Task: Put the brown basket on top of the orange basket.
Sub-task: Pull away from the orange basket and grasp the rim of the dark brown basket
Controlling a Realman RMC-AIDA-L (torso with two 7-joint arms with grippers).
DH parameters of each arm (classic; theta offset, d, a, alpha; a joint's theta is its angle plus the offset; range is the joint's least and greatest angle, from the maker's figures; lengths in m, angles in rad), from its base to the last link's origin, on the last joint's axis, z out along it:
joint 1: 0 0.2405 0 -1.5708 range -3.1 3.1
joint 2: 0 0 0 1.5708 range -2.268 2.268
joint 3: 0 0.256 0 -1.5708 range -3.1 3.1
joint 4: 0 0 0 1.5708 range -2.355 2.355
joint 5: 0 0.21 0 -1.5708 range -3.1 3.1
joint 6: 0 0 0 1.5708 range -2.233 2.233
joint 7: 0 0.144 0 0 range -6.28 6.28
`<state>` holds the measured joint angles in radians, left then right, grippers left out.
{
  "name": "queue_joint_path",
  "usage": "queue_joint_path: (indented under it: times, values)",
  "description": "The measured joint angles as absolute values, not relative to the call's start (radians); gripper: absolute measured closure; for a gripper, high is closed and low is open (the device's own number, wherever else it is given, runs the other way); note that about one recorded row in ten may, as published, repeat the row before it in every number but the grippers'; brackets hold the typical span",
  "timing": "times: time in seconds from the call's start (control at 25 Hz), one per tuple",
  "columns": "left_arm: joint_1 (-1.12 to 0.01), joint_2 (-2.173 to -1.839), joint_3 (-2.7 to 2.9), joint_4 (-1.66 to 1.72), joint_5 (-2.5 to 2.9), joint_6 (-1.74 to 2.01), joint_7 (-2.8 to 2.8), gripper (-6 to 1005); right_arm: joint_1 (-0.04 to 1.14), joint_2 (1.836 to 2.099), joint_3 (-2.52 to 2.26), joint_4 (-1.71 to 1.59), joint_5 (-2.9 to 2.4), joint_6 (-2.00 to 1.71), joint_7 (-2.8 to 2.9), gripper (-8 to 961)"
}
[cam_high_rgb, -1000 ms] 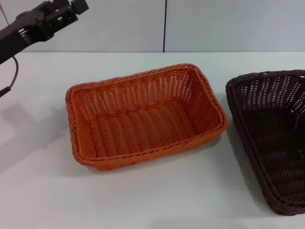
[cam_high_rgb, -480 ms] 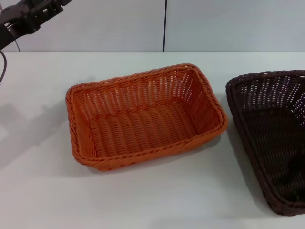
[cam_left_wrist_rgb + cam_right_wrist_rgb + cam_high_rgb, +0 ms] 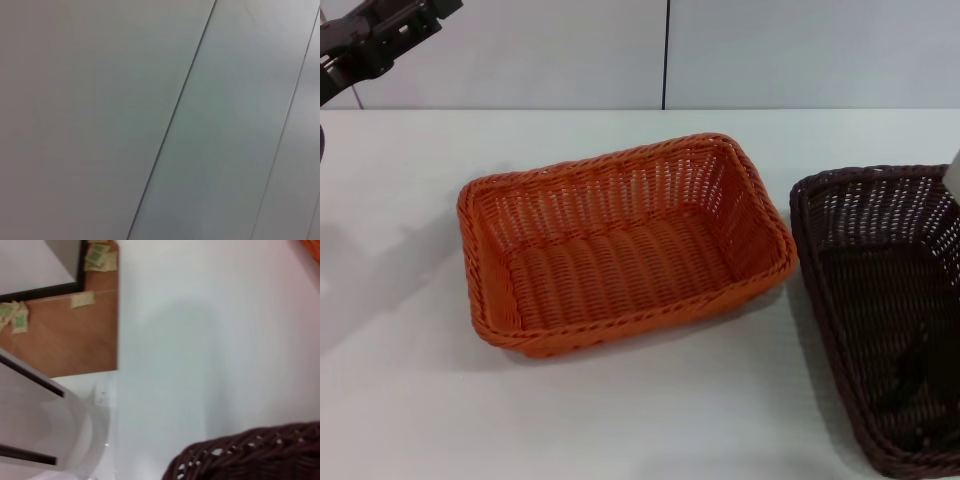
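Note:
The orange basket [image 3: 620, 245] sits on the white table [image 3: 620, 420] in the middle of the head view, open side up and empty. The brown basket [image 3: 885, 310] lies to its right, apart from it and cut off by the frame's right and bottom edges. Its rim also shows in the right wrist view [image 3: 250, 455]. A pale sliver of my right arm [image 3: 954, 172] shows at the right edge, over the brown basket's far rim. My left gripper [image 3: 395, 28] hangs high at the far left, well away from both baskets.
A grey wall with a dark vertical seam [image 3: 666, 55] runs behind the table. The right wrist view shows the table's edge with brown floor [image 3: 60, 335] beyond it. The left wrist view shows only wall panels [image 3: 160, 120].
The brown basket has shifted: its far rim now sits lower and nearer, and its left side is slightly closer to the orange basket. My left arm has drawn left. The pale sliver appeared at right.

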<state>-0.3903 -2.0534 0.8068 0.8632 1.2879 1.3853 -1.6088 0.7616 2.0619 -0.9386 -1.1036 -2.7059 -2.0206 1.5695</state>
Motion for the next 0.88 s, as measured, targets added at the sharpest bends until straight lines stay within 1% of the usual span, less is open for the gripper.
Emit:
queue_joint_path:
  times: [0.04, 0.2, 0.52, 0.68, 0.88]
  values:
    - [-0.387, -2.054, 0.803, 0.866, 1.288, 1.386, -1.609, 152, 0.774, 2.07, -0.94, -1.113, -2.704, -2.049, 1.571, 541]
    - [-0.385, -2.054, 0.789, 0.867, 1.287, 1.388, -1.608, 152, 0.793, 2.075, -0.966, -1.112, -2.673, -2.086, 1.589, 540]
    - [-0.377, -2.052, 0.754, 0.869, 1.287, 1.388, -1.607, 152, 0.804, 2.075, -1.137, -1.12, -2.55, -2.113, 1.648, 538]
    - [-0.377, -2.051, 0.747, 0.868, 1.287, 1.386, -1.606, 152, 0.811, 2.075, -1.143, -1.122, -2.528, -2.113, 1.649, 537]
    - [-0.382, -2.051, 0.745, 0.867, 1.287, 1.382, -1.606, 152, 0.814, 2.066, -1.103, -1.162, -2.51, -2.114, 1.645, 535]
